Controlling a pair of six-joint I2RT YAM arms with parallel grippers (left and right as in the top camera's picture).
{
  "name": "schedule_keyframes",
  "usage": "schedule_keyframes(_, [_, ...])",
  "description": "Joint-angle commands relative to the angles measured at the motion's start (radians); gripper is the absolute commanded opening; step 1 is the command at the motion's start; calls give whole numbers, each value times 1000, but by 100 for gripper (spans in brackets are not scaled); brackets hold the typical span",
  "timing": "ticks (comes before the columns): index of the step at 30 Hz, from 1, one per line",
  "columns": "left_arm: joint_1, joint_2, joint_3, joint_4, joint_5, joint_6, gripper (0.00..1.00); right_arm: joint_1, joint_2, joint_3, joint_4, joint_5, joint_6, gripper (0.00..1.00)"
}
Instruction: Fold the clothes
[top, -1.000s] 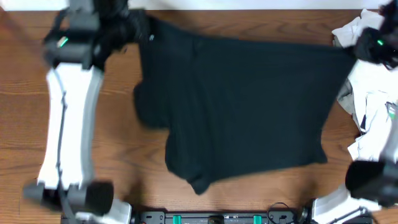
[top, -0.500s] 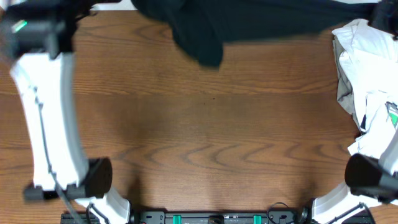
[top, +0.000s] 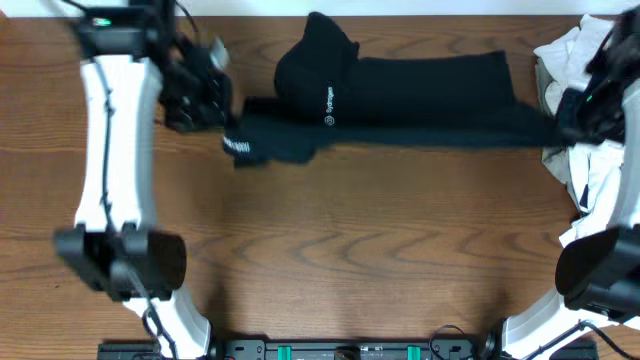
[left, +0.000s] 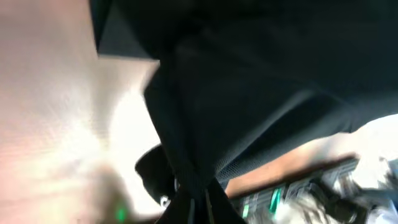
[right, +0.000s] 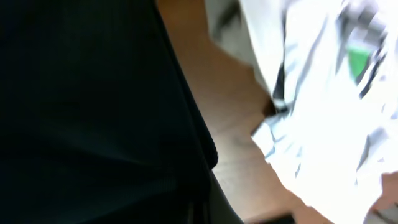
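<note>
Left gripper clamped on the 9 o'clock end of the black T-shirt, fabric bunching into its jaws in the left wrist view; right gripper pinched shut on the 3 o'clock end, cloth edge running straight into it in the right wrist view. Shirt stretched as a long band across the 12 o'clock side of the table, one hump bunched up at about 11 with the small white logo showing. White garments heaped at 3 o'clock of the table, just beside the right gripper; both wrist views blurred
</note>
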Motion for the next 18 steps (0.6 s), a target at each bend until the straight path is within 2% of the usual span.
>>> schedule_keyframes(1, [6, -3, -155, -11, -28, 43, 6, -16, -7, -126, 31, 103, -19, 1])
schedule_keyframes(8, [4, 5, -436, 31, 30, 44, 6, -18, -7, -329, 103, 106, -19, 1])
schedule_keyframes(18, [3, 3, -522, 37, 56, 43, 6, -19, -7, -375, 107, 100, -19, 1])
